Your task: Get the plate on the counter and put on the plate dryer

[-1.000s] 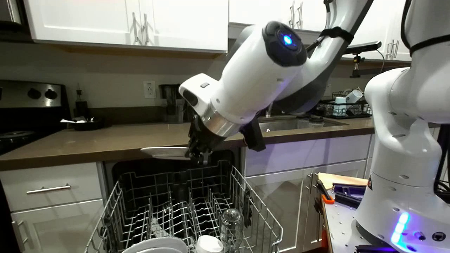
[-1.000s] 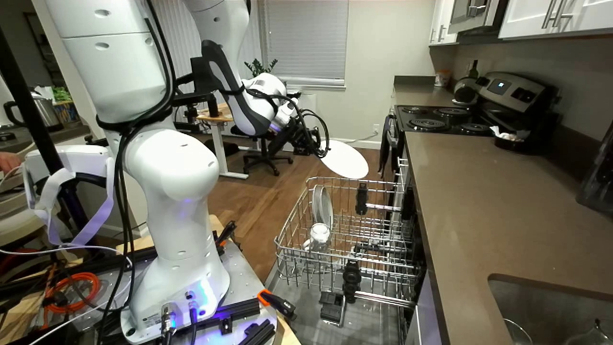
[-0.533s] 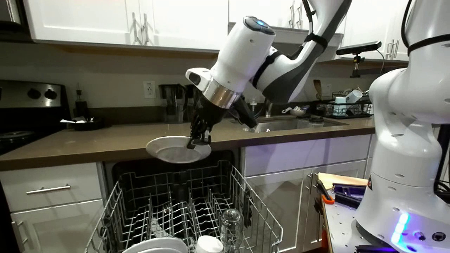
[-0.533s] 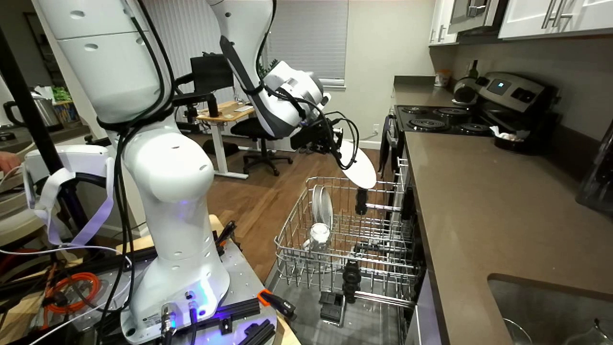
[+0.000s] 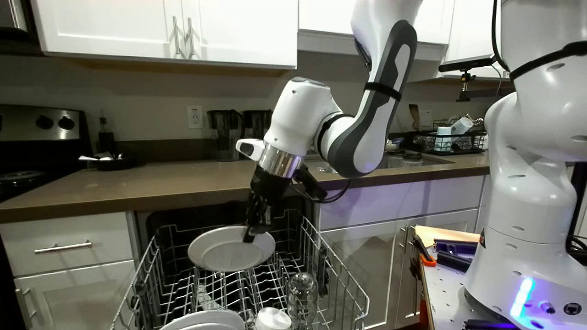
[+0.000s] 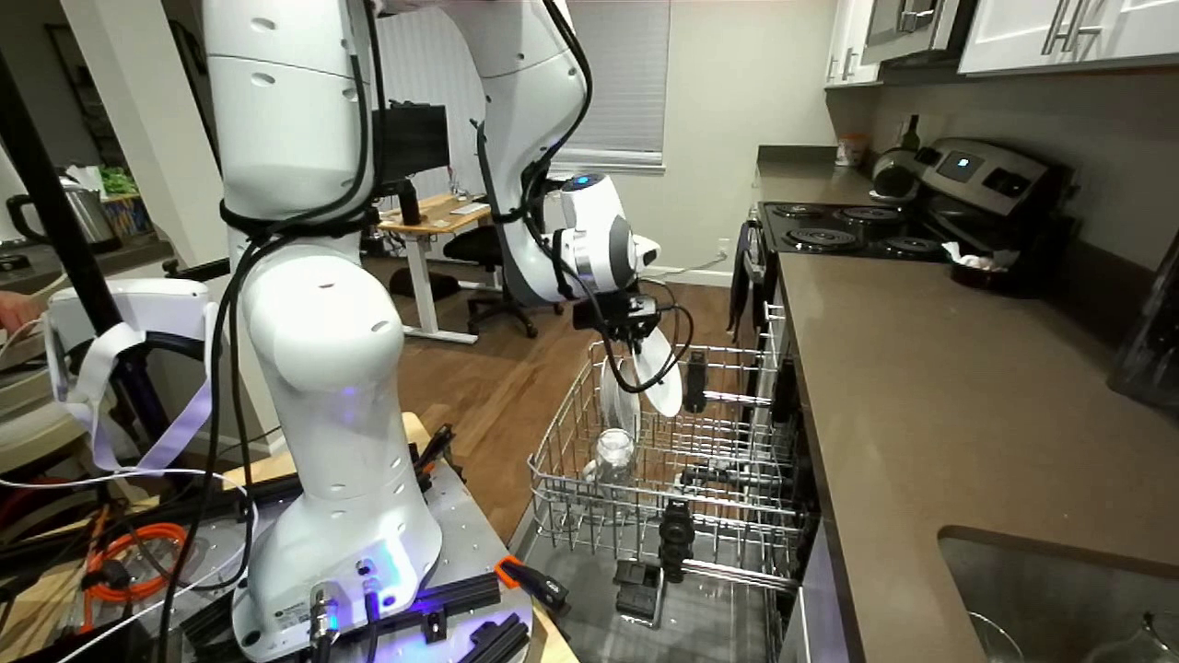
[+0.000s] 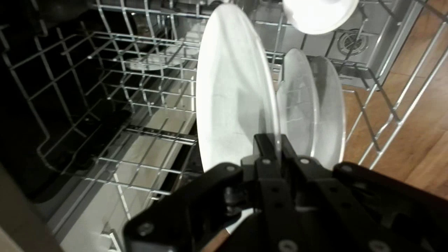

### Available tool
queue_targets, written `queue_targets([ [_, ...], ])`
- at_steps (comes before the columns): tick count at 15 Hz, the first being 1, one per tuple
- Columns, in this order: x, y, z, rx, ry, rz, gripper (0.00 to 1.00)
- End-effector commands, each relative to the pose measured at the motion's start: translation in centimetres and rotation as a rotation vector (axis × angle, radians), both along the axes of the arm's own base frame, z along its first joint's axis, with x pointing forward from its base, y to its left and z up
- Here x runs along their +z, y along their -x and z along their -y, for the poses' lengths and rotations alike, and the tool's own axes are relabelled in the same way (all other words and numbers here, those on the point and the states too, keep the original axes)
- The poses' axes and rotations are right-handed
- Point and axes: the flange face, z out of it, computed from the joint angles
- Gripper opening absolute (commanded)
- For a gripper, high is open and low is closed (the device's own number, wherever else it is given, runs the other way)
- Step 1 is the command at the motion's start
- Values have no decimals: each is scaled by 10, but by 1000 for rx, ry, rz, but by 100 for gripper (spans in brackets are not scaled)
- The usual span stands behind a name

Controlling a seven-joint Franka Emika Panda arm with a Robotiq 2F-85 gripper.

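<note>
The plate (image 5: pixel 224 250), white and round, is held tilted over the plate dryer (image 5: pixel 338 263), with its face toward an exterior view. It also shows in the other exterior view (image 6: pixel 659 373) and, steeply tilted, in the wrist view (image 7: pixel 231 87). My gripper (image 5: pixel 251 234) is shut on the plate's rim; in the wrist view both fingertips (image 7: pixel 275 145) pinch the rim from either side. The plate's lower edge is near the tines; I cannot tell whether it touches them. The brown counter (image 5: pixel 160 183) runs behind the dryer.
Two plates (image 7: pixel 297 105) stand in the dryer beside the held plate. A white cup (image 5: pixel 273 318) and an upturned glass jar (image 5: pixel 301 295) are near them. The counter edge (image 6: pixel 811 414) borders the dryer. A stove (image 6: pixel 847 226) stands beyond.
My gripper has come down with the plate, from about counter height to just over the tines. The plate has turned from nearly flat to steeply tilted.
</note>
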Motion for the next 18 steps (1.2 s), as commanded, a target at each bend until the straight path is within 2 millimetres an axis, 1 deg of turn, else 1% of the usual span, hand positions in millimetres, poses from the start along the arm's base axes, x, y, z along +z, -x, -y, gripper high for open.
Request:
queue_targets([
  [1, -11, -6, -26, 62, -45, -38, 5],
  [2, -7, -11, -31, 69, -37, -46, 5],
  [3, 5, -16, -31, 67, -10, -45, 5],
  [6, 42, -39, -22, 54, 68, -20, 5],
  [8, 59, -57, -16, 49, 85, -16, 5],
  [10, 69, -72, -14, 40, 62, -27, 5],
  [12, 76, -86, -13, 37, 20, -56, 5],
  [15, 86, -97, -9, 31, -7, -99, 5],
  [18, 92, -103, -5, 32, -22, -134, 5],
])
